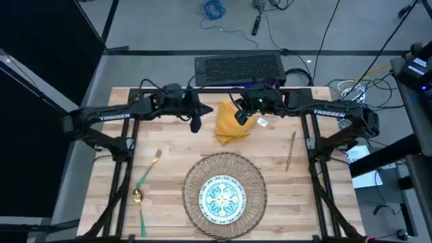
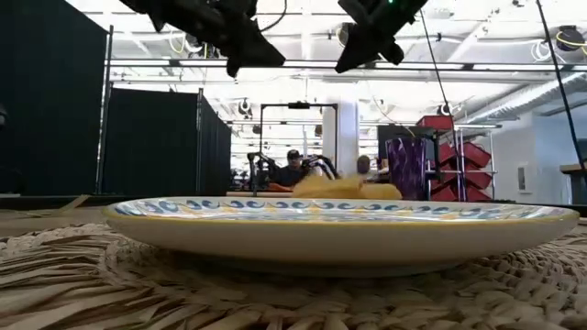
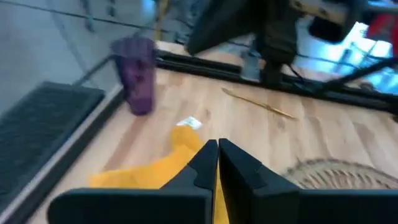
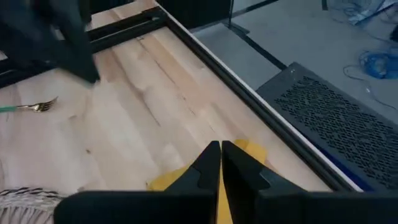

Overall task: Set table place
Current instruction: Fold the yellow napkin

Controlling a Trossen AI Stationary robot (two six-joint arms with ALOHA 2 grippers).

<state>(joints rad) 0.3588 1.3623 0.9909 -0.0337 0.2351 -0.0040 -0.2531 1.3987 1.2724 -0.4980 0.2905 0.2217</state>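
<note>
Left gripper (image 1: 196, 124): raised above the table (image 1: 169, 202), fingers pressed together and empty (the left wrist view shows them meeting with no gap), at 9 o'clock of the napkin (image 1: 231, 123).

Right gripper (image 1: 239, 116): also raised, fingers closed on nothing, over the napkin; its own wrist view shows the yellow cloth directly beyond the fingertips.

Napkin: mustard-yellow, crumpled, lying at 12 o'clock of the placemat (image 1: 193, 177) with bare wood between them; a small white tag shows at its 3 o'clock side.

Placemat: round woven wicker, near the table's front edge, centre. 1 blue-green patterned plate (image 1: 223, 196) sits centred on it.

Knife (image 1: 290, 150): slim, gold-tan, at 2 o'clock of the placemat, lying roughly front to back.

Fork (image 1: 148, 168): green handle, at 9 o'clock of the placemat, tilted. Spoon (image 1: 139, 204): just beside it, toward the front edge.

Cup (image 3: 137, 75): purple, upright near the table's far edge, seen clearly in the left wrist and low views.
</note>
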